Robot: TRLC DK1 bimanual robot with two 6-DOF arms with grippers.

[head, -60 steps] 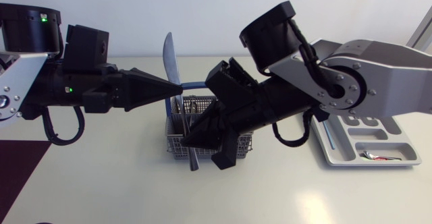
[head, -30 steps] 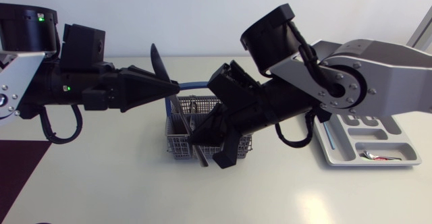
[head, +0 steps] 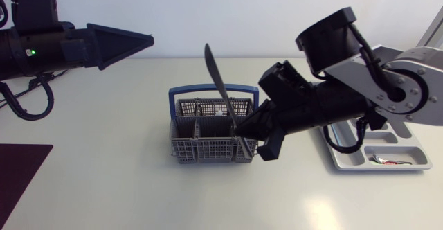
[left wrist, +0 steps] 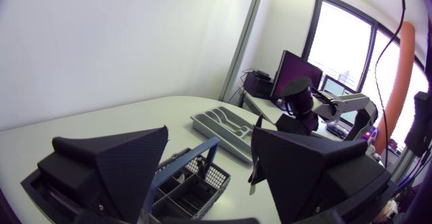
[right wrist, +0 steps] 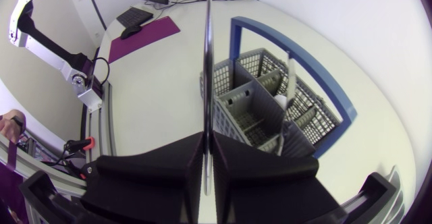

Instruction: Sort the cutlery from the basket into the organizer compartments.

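Knife (head: 217, 84): it was gripped between both fingers of the right gripper (head: 246, 136), and its blade rose tilted over the basket (head: 181, 151).
Right gripper: it was closed narrow on the knife, just above the basket's right end.
Left gripper (head: 142, 41): its fingers stood apart and held nothing, well apart from the basket.
Basket: grey with a blue handle, it stood on the desk (head: 104, 154) with some cutlery (right wrist: 290, 82) inside.
Organizer (head: 346, 162): it was beside the right arm, with a small red and silver piece (head: 384, 161) in one compartment.

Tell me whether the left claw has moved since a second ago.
Yes. The left claw has drawn back toward the head view's left, away from the cutlery basket, which has not shifted.
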